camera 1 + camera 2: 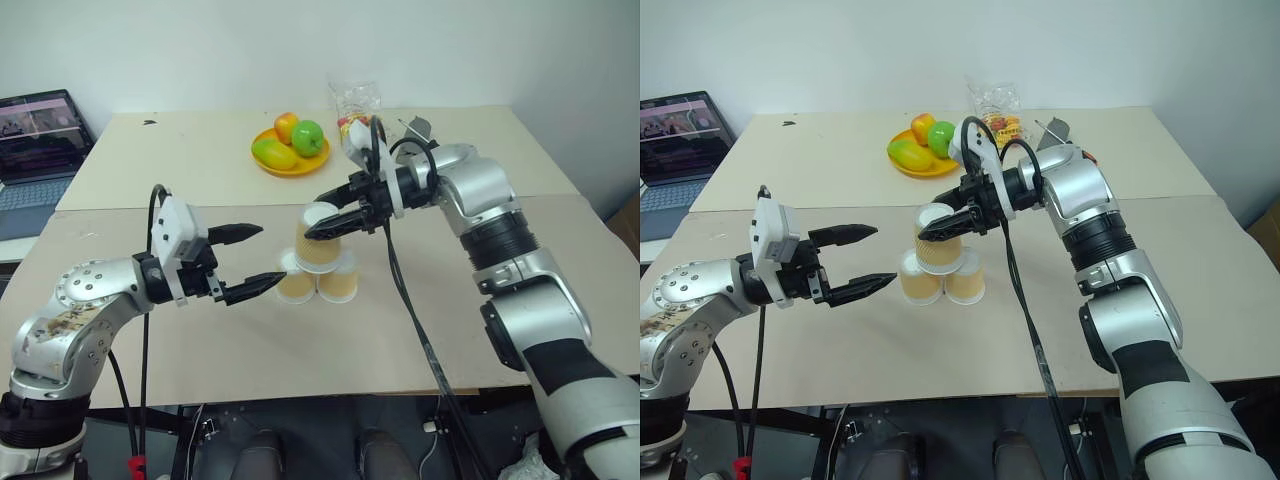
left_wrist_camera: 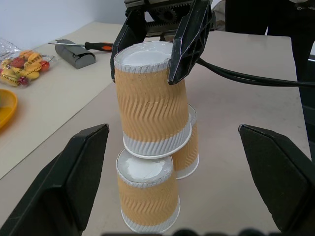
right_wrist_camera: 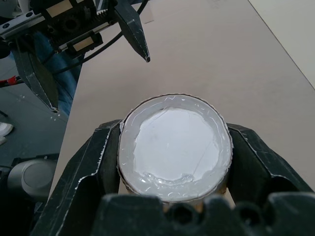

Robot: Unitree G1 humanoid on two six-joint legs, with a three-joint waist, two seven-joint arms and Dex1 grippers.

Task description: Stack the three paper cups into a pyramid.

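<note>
Two paper cups stand upside down and side by side on the tan table, the left one (image 1: 295, 284) and the right one (image 1: 340, 283). The third paper cup (image 1: 318, 245) rests on top of them, also upside down and tilted a little, so the three form a pyramid. My right gripper (image 3: 174, 128) reaches in from the right and is opening around the top cup's white base, one finger against each side. My left gripper (image 1: 272, 254) hangs just left of the cups, open and empty.
A yellow plate (image 1: 268, 166) with fruit sits behind the cups, with a clear bag of snacks (image 1: 356, 100) beside it. A screwdriver (image 2: 93, 45) lies at the back right. A laptop (image 1: 35, 140) is on the far left. A black cable hangs from my right arm.
</note>
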